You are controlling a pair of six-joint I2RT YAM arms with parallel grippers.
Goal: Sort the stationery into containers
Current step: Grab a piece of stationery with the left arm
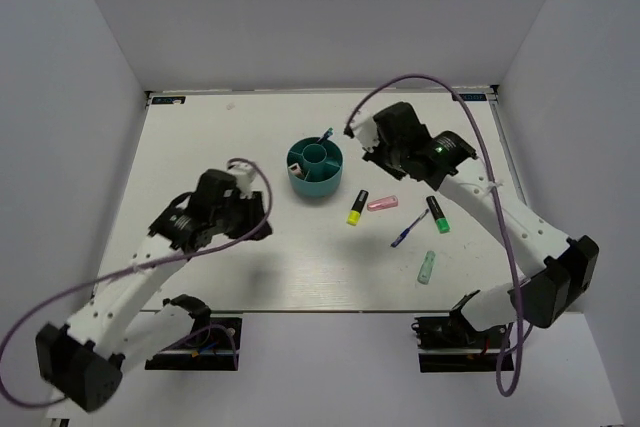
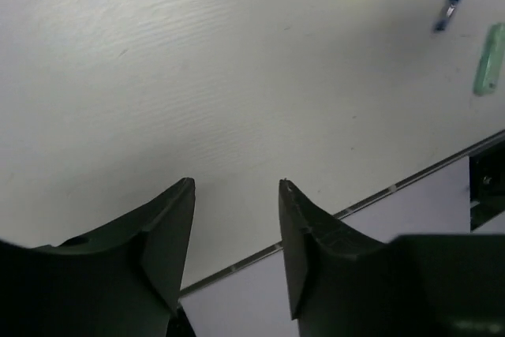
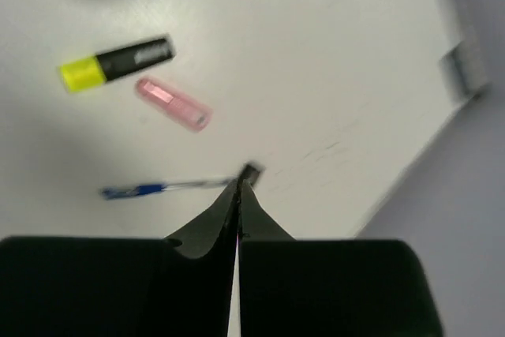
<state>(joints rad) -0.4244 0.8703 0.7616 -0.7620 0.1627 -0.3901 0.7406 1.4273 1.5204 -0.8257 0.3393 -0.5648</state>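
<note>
While the left end effector (image 2: 237, 187) gapes empty at table edge (image 2: 371, 200), the right end effector (image 3: 238, 189) sits closed, empty.

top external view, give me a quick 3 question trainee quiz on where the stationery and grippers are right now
1. True or false: the left gripper is open with nothing between its fingers.
2. Which item lies nearest the arms' bases in the top view?
A. yellow highlighter
B. mint piece
C. green marker
3. How many stationery items lie on the table outside the teal organiser?

Key: 1 true; 2 B; 3 five.
</note>
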